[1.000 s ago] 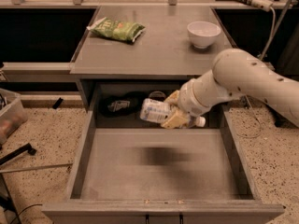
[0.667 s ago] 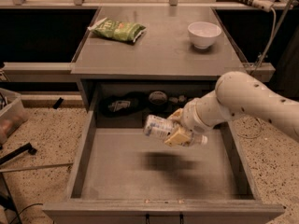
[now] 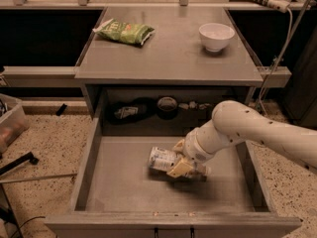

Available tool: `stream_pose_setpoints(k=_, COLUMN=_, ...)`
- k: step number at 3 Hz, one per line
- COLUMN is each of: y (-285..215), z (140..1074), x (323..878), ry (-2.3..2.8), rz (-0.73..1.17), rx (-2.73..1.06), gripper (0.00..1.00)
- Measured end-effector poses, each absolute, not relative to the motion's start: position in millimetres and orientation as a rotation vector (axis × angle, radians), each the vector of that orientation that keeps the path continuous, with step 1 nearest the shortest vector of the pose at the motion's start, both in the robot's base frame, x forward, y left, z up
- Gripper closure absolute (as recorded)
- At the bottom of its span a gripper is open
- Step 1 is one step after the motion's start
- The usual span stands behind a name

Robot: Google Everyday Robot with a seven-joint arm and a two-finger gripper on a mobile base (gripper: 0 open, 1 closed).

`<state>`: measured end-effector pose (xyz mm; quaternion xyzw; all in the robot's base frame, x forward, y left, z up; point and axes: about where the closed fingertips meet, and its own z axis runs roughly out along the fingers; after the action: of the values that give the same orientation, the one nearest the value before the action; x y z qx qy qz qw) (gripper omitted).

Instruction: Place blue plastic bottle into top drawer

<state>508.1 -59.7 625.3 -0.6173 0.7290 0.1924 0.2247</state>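
Note:
The blue plastic bottle (image 3: 162, 159) lies on its side low in the open top drawer (image 3: 124, 187), near the middle of the grey floor. My gripper (image 3: 182, 163) is shut on the bottle's middle, with its yellowish fingers (image 3: 179, 168) around it. The white arm reaches in from the right over the drawer's right wall. Whether the bottle touches the floor I cannot tell. The drawer is pulled fully out toward the camera.
On the cabinet top (image 3: 168, 53) lie a green snack bag (image 3: 124, 31) at back left and a white bowl (image 3: 216, 35) at back right. Small items (image 3: 167, 105) sit in the dark recess behind the drawer. A clear bin (image 3: 9, 123) stands on the floor at left.
My gripper has carried the bottle from the drawer's back edge down and forward to just above or on the drawer floor. The shadow under it has shrunk.

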Motion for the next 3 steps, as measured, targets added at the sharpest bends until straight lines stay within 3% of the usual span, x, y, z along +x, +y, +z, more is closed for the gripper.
stream_pose_setpoints(k=1, y=-59.7, z=625.3, x=508.1, ry=2.011, rz=0.531, rx=-1.703, gripper=1.0)
stream_pose_setpoints(k=3, y=-59.6, z=625.3, x=508.1, ry=2.011, rz=0.531, rx=-1.703, gripper=0.58)
